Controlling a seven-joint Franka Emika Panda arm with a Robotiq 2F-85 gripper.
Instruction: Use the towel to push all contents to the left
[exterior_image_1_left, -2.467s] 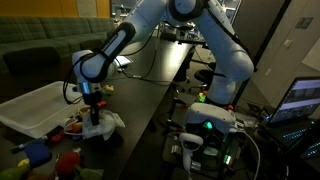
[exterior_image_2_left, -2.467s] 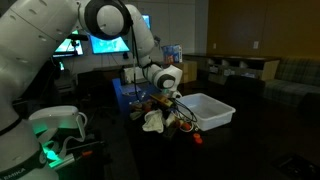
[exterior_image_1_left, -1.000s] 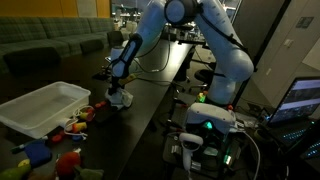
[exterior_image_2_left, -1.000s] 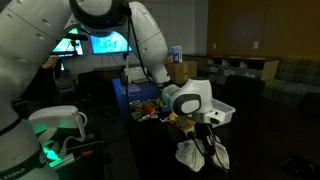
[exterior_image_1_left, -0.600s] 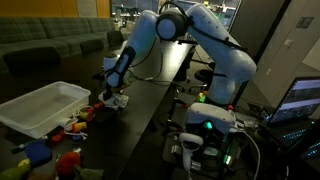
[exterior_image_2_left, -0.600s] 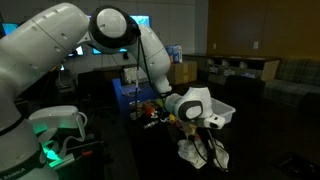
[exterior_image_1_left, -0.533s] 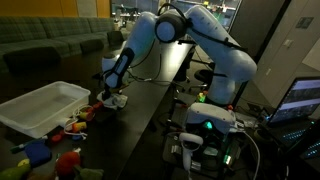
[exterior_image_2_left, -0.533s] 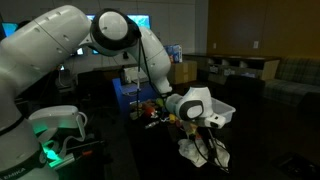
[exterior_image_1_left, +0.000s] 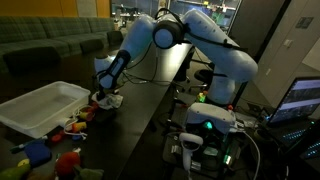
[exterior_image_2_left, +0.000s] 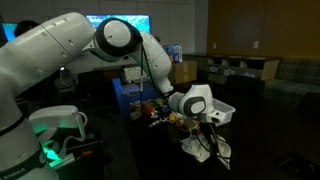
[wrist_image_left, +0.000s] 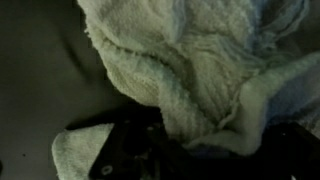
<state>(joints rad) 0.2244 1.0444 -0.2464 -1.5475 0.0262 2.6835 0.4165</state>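
Observation:
My gripper (exterior_image_1_left: 104, 95) is shut on a white towel (exterior_image_1_left: 110, 101), which it holds low over the dark table, a short way from the toys. In an exterior view the towel (exterior_image_2_left: 207, 149) hangs crumpled below the gripper (exterior_image_2_left: 206, 127). In the wrist view the towel (wrist_image_left: 190, 60) fills most of the frame and the dark fingers (wrist_image_left: 190, 150) show at the bottom edge. Small colourful toys (exterior_image_1_left: 77, 124) lie on the table beside the towel and show behind the gripper in an exterior view (exterior_image_2_left: 155, 113).
A white bin (exterior_image_1_left: 40, 105) stands on the table beside the toys and also shows in an exterior view (exterior_image_2_left: 222, 110). More soft toys (exterior_image_1_left: 45, 152) lie near the table's front corner. The robot base with a green light (exterior_image_1_left: 205, 125) stands beside the table.
The gripper first carried the towel away from the toy pile along the table. In the last second it has moved only a little, still holding the towel low.

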